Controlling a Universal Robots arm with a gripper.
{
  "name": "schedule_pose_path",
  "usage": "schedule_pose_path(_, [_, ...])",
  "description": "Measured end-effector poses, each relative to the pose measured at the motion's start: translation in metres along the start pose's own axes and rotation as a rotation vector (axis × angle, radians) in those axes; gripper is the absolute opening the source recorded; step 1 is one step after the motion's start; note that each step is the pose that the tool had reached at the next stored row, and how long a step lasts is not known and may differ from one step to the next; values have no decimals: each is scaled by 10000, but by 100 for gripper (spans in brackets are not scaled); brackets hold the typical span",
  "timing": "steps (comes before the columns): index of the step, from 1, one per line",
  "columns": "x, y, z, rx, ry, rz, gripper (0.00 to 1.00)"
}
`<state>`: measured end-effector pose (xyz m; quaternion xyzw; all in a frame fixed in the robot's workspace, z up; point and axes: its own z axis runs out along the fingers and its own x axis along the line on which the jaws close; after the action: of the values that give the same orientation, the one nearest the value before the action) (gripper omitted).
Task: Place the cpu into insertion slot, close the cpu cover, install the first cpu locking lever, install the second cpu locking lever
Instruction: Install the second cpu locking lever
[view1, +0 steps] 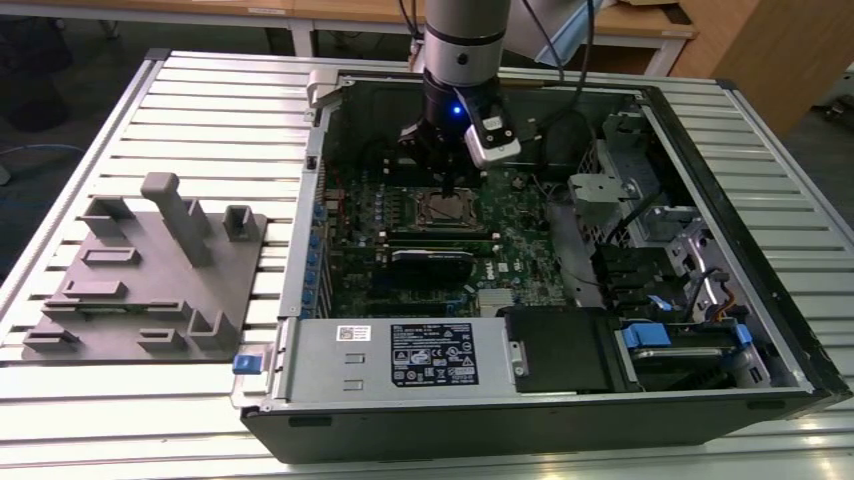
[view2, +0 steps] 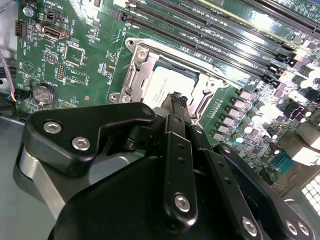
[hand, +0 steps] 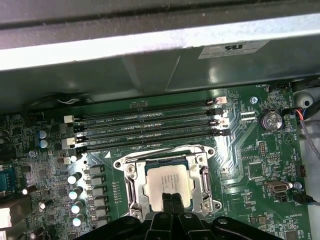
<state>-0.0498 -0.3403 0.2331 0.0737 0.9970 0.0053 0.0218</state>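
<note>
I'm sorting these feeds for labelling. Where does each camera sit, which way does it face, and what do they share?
Exterior view: off the arm, raised, looking down into the open computer case; shows the arm and gripper above the cpu.
First wrist view: on the arm, facing down at the cpu seated in the insertion slot; fingertips at its edge.
Second wrist view: on the arm, behind the gripper, looking along it.
All three share the cpu.
</note>
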Motion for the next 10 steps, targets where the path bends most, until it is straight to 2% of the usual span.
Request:
schedule_pose_path(6, [-1,0,-12,-2,-1,-1,11])
schedule_pose_path(10, [-5,-22,-13,1,0,0,11])
